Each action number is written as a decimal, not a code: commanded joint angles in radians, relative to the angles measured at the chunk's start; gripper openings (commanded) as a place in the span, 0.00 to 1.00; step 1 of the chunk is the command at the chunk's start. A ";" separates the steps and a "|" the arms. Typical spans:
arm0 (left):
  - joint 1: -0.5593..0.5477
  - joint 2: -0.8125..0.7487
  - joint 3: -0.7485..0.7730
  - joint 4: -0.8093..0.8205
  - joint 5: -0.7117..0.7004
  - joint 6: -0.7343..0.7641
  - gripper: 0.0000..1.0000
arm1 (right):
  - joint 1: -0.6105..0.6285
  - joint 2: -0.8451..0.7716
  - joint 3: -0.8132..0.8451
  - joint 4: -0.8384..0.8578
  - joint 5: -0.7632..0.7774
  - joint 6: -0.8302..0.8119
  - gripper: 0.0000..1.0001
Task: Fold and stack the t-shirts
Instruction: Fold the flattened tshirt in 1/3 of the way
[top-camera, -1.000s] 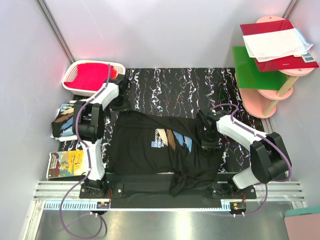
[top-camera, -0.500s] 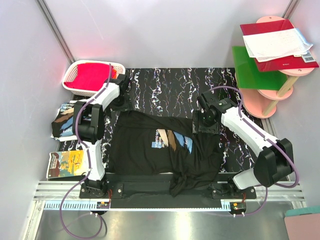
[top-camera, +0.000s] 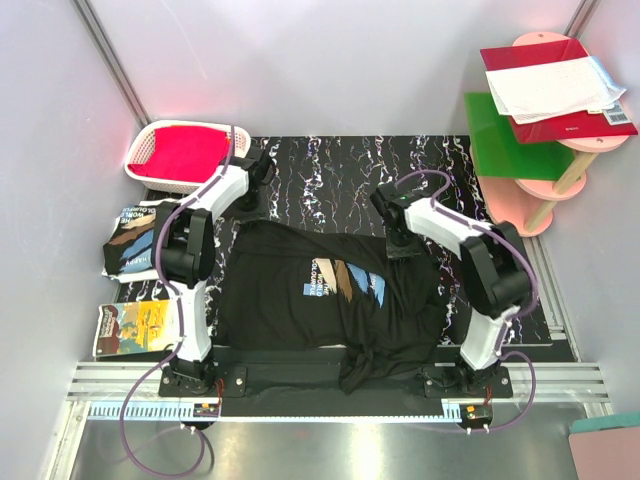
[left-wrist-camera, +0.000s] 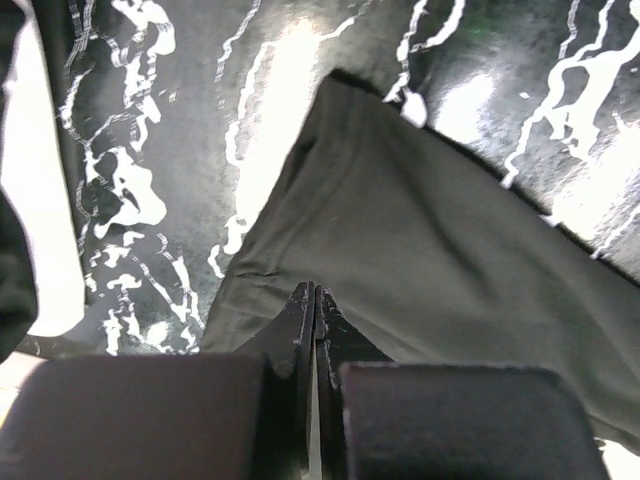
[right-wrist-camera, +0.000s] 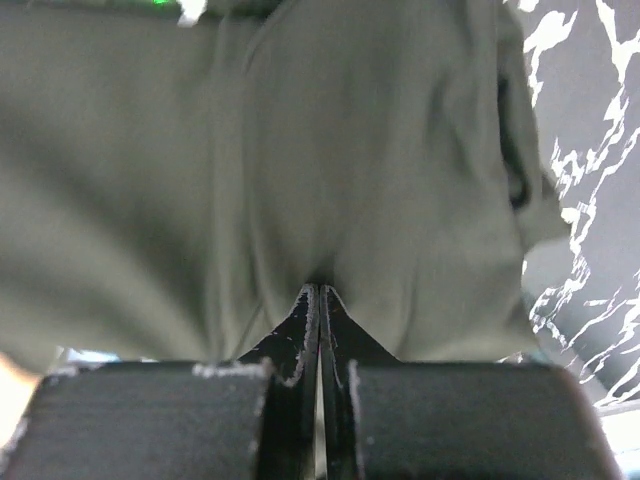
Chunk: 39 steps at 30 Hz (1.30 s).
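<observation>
- Both hands are gripping the far edge of the spread t-shirt (top-camera: 300, 310), which is lying print-up in the middle of the desk (top-camera: 330, 170).
- The left hand (left-wrist-camera: 315, 292) is sitting with its fingers together on the far-left corner. It is probably pinching cloth, but the tips are hiding the contact.
- The right hand (right-wrist-camera: 318, 292) is clamping the far-right corner, and the cloth is puckering at its tips.
- To fold well, both corners should be lifting together and level, and the edge should be staying taut while coming toward the near side.
- The near hem is bunching at the desk edge between the arm bases and is likely needing smoothing.
- A folded t-shirt (top-camera: 132, 243) is waiting at the left, with a booklet (top-camera: 135, 328) just nearer.
- A basket (top-camera: 170, 127) is sitting close behind the left hand, and a pink shelf (top-camera: 545, 190) is standing clear on the right.
</observation>
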 joint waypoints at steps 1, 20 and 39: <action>-0.012 0.047 0.057 0.019 0.005 0.001 0.00 | 0.005 0.094 0.094 0.011 0.147 0.030 0.00; 0.016 0.231 0.205 -0.137 -0.154 -0.078 0.00 | -0.094 0.353 0.257 -0.060 0.435 0.042 0.00; -0.008 -0.195 -0.057 0.048 -0.038 0.011 0.98 | -0.057 0.019 0.210 0.109 0.409 -0.116 0.10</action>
